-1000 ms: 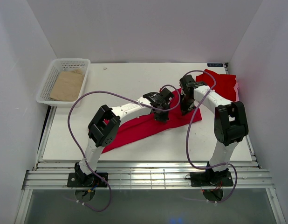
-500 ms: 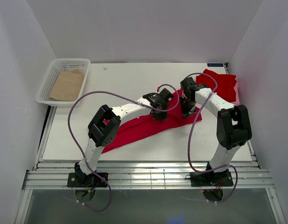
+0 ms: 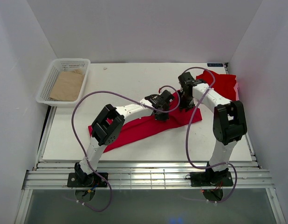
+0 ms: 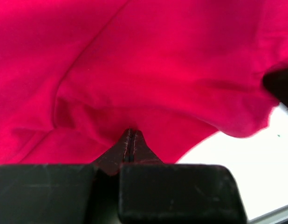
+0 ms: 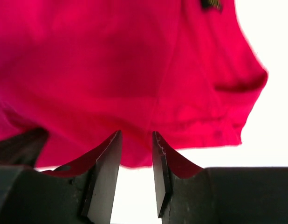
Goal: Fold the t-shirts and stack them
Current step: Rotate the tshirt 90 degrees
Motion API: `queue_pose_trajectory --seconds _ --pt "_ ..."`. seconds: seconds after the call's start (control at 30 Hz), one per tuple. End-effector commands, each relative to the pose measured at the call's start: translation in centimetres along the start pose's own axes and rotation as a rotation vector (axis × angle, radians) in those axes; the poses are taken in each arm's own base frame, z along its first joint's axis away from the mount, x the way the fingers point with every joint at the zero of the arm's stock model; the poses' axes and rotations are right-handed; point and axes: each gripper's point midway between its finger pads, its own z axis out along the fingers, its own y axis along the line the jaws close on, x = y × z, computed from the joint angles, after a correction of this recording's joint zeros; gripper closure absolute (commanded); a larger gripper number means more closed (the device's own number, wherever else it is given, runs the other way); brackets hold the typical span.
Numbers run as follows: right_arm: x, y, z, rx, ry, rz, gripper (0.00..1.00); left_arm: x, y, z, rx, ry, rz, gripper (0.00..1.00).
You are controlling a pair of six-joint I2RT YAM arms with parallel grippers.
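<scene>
A red t-shirt (image 3: 134, 128) lies bunched in a long diagonal strip across the white table, and it fills the left wrist view (image 4: 158, 70) and the right wrist view (image 5: 111, 70). My left gripper (image 3: 161, 114) sits on its upper right part. Its jaws (image 4: 129, 135) are shut, with the cloth puckered at the tips. My right gripper (image 3: 183, 105) is just right of it, over the strip's far right end. Those jaws (image 5: 136, 135) stand open with nothing between them, at the cloth's hem. Another red t-shirt (image 3: 223, 83) lies at the back right.
A white basket (image 3: 46, 88) holding a tan sheet (image 3: 67, 86) stands at the back left. A pale pink edge (image 3: 237, 87) shows beside the back right shirt. White walls close in the table on three sides. Purple cables loop over both arms.
My right gripper has opened and let go of the cloth, shifting slightly toward the back. The left arm's elbow moved right, and more of the strip's lower left end shows.
</scene>
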Motion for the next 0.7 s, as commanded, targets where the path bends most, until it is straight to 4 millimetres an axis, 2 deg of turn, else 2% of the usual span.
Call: queue_pose_trajectory --seconds 0.0,0.13,0.37,0.53,0.63,0.67 --pt "-3.4 -0.3 0.0 0.029 -0.064 -0.013 0.61 0.0 -0.6 0.1 0.023 -0.010 -0.002 1.00" --pt "-4.0 -0.3 1.2 0.026 -0.044 -0.010 0.61 0.9 0.2 0.7 0.003 0.011 0.006 1.00" --pt "-3.0 -1.2 3.8 0.063 0.013 -0.017 0.62 1.2 0.3 0.4 0.005 0.017 0.009 1.00" --pt "-2.8 -2.2 4.7 0.067 0.022 -0.006 0.63 1.4 0.6 0.1 0.003 0.018 0.028 1.00" --pt "-2.8 -2.6 5.4 0.071 0.038 -0.001 0.72 2.3 1.3 0.2 -0.011 0.037 0.031 1.00" --pt "-2.7 -2.6 5.8 0.073 0.046 -0.002 0.79 2.5 1.5 0.2 -0.015 0.041 0.032 1.00"
